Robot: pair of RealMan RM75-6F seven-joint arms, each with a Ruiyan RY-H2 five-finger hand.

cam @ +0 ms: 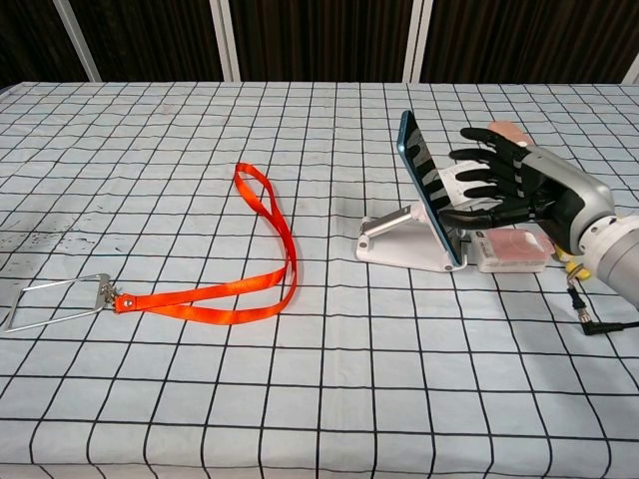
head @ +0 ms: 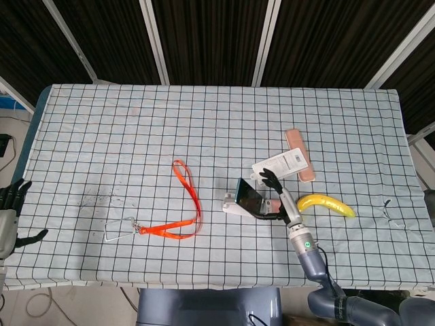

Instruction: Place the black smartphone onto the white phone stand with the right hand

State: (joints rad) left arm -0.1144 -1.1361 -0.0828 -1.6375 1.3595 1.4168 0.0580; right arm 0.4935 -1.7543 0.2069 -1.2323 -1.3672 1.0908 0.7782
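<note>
Releasing black smartphone [cam: 427,186] on white phone stand [cam: 401,240], toward the table's near-right edge.
We found the right hand [cam: 511,186] empty, fingers spread; we advised withdrawing straight, without tipping the phone.

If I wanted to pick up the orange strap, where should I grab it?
Probably the far loop of the flat orange fabric lanyard, pinched from above. That end lies open and limp on the checked tablecloth, away from the wire clip.

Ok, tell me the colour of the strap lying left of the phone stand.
Orange strap, clearest in the chest view.
</note>
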